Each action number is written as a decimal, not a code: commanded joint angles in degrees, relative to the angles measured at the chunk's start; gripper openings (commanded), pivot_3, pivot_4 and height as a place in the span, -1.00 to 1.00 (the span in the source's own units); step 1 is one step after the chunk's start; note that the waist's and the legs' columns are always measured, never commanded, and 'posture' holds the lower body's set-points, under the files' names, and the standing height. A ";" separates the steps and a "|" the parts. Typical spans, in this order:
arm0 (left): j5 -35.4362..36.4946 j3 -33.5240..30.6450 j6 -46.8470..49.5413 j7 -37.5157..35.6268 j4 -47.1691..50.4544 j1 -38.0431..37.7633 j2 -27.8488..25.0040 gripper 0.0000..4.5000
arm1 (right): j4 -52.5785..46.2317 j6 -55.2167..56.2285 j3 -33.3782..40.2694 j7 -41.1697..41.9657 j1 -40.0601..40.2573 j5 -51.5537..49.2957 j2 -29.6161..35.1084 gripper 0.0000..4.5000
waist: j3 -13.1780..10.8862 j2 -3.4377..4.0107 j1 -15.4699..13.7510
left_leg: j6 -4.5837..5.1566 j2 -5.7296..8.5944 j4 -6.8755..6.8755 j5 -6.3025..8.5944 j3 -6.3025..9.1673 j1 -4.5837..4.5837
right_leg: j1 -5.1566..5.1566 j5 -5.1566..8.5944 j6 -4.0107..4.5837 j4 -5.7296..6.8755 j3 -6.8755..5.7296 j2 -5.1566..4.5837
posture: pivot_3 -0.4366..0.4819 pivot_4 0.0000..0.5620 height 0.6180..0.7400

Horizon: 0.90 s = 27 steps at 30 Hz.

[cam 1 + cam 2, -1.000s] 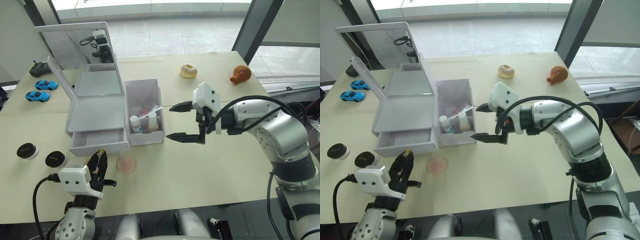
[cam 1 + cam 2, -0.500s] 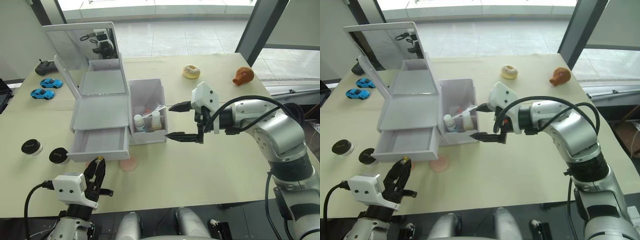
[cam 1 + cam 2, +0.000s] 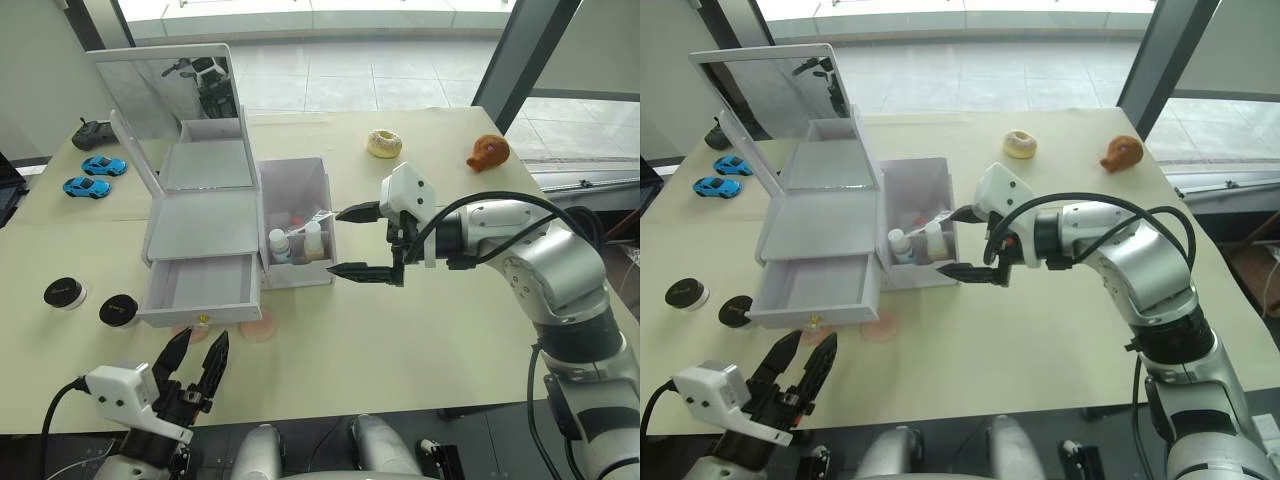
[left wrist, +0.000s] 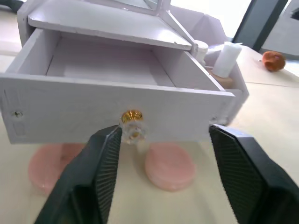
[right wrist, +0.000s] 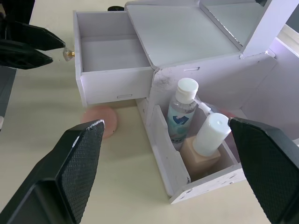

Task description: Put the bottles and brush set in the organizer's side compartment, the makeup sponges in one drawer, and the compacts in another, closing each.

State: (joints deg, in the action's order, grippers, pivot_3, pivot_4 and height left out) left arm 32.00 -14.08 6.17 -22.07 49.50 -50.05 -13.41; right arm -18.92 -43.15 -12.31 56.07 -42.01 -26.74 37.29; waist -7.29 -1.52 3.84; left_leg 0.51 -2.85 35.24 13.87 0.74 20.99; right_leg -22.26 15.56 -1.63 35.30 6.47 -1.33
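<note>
Two robot grippers are at work over a pale table [image 3: 420, 340] that carries a white makeup organizer [image 3: 200, 225]. The organizer has a raised mirror lid [image 3: 165, 85], and its top drawer [image 3: 200, 290] is pulled out toward the robot, with a small gold knob [image 4: 132, 122] on its front. The drawer looks empty inside.

On the organizer's right is the open side compartment [image 3: 295, 195]. Two bottles stand upright at its near end: a clear bottle with a white cap [image 5: 181, 109] and, just beside it, a beige bottle with a white cap [image 5: 205, 144]. Something pinkish lies behind them, too hidden to make out.

Two round pink makeup sponges lie flat on the table just below the drawer front; one sponge [image 4: 169, 158] sits beneath the knob and the other sponge [image 4: 49, 161] lies beside it, by the drawer's right front corner.

The left gripper [image 3: 197, 362] hovers low at the table's near edge, in front of the drawer, its two black fingers spread apart and holding nothing. In its wrist view the knob shows between the fingers, untouched.

The right gripper [image 3: 345, 240] reaches in from the right, just beside the side compartment, fingers spread wide and empty.

Two black round compacts [image 3: 62, 294] and [image 3: 118, 309] rest on the table left of the drawer, well apart from the grippers
</note>
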 commanded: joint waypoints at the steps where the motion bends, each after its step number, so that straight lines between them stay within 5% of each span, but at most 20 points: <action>1: 8.06 -12.67 -4.08 -7.79 -3.67 -2.76 -3.59 0.94 | -0.01 0.89 2.87 1.19 -0.56 -1.59 0.44 1.00 | -0.02 0.04 -0.10 | 0.00 -0.01 0.00 0.00 0.01 0.00 | 0.00 0.02 0.00 0.01 -0.03 0.00 | -0.05 -0.47 1.00; 6: 14.91 -23.37 -3.65 -21.83 -15.61 -4.48 -11.48 0.99 | 2.27 4.12 6.18 5.21 1.95 -2.05 4.23 1.00 | -0.08 0.00 -0.59 | 0.00 0.02 0.05 0.00 0.00 -0.09 | -0.13 0.14 0.01 -0.11 -0.16 -0.11 | -0.05 -0.47 1.00; 10: 15.11 -31.11 -0.86 -31.29 -30.63 0.78 -23.36 0.99 | 6.64 11.20 10.71 10.99 6.93 -0.77 10.30 1.00 | -0.19 0.00 -1.52 | -0.01 -0.01 0.05 0.00 -0.01 -0.22 | -0.10 0.22 0.04 -0.09 -0.33 -0.17 | -0.05 -0.47 1.00; 14: 19.15 -38.07 6.54 -31.77 -42.62 8.94 -31.58 0.99 | 12.02 18.34 15.88 16.86 12.92 -0.41 16.19 1.00 | -0.28 -0.02 -1.50 | -0.01 -0.02 0.04 0.00 -0.05 -0.26 | -0.05 0.25 0.11 -0.06 -0.48 -0.28 | -0.05 -0.47 1.00; 19: 13.48 -40.93 5.07 -40.44 -57.57 14.90 -40.02 0.99 | 16.64 20.98 22.28 17.62 17.12 -1.20 19.18 1.00 | -0.18 -0.22 -0.74 | -0.01 -0.07 -0.10 0.00 -0.27 -0.43 | 0.13 0.05 0.45 0.22 -0.35 -0.24 | -0.05 -0.47 1.00; 27: 8.81 -38.74 5.48 -44.34 -67.26 25.73 -44.33 0.99 | 23.85 20.00 23.09 17.39 12.48 -0.91 19.64 1.00 | -0.34 0.05 -0.60 | -0.02 -0.10 -0.31 0.00 -0.39 -0.79 | 0.00 0.44 0.35 0.59 -0.25 -0.23 | -0.05 -0.47 1.00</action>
State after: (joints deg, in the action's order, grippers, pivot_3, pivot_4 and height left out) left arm 40.40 -52.57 10.67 -66.01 -18.77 -25.32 -57.05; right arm 6.65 -21.28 9.67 74.18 -26.79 -25.69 56.66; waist -7.62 -1.47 3.24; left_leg 0.49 -2.95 34.94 13.87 0.27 20.22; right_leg -22.23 16.00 -1.29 35.95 6.31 -1.57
